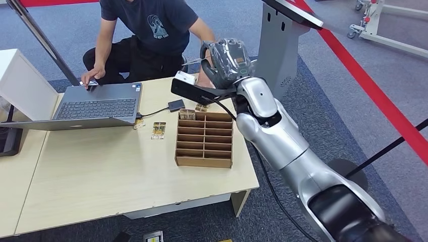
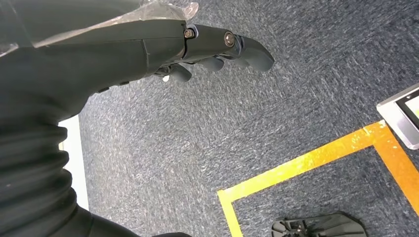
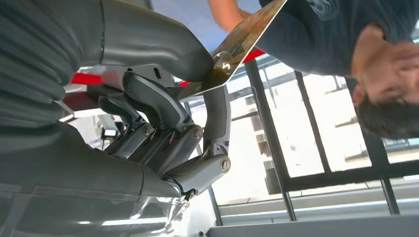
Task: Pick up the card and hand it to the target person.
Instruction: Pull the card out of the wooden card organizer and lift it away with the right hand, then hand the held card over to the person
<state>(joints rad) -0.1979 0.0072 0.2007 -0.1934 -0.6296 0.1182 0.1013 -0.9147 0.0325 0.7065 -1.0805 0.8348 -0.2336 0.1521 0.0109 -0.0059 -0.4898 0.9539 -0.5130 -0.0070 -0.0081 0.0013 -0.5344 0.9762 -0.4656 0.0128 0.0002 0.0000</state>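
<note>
1. Now the right hand (image 1: 227, 60) is seen raised above the far edge of the table (image 1: 101, 176), stretched toward the person (image 1: 146, 30) seated behind it.
2. In the right wrist view the card (image 3: 242, 39) is pinched between the thick thumb (image 3: 168, 54) and one dark finger (image 3: 216, 118); the other fingers are curled in beside it.
3. The card is held tilted, its glossy brown-gold face catching light; whatever is printed on it cannot be read.
4. The person's forearm is seen just beyond the card's far end in that view; whether it is touched cannot be told.
5. One hand of the person (image 1: 92, 76) is rested on the laptop (image 1: 96, 106), which lies open on the table's left part.
6. A wooden rack (image 1: 204, 138) of slots is stood near the table's right edge, with a couple of cards tucked into its far row.
7. Two more cards (image 1: 158, 130) are laid flat between laptop and rack; the nearer one bears a word that seems to read "HOTEL", though it is small.
8. A pale logo is shown on the person's dark shirt; it cannot be made out.
9. The left hand (image 2: 217, 49) is hung over grey carpet, fingers loosely extended and apart, nothing held.
10. Yellow floor tape (image 2: 306, 163) is seen beneath it, marking a corner.
</note>
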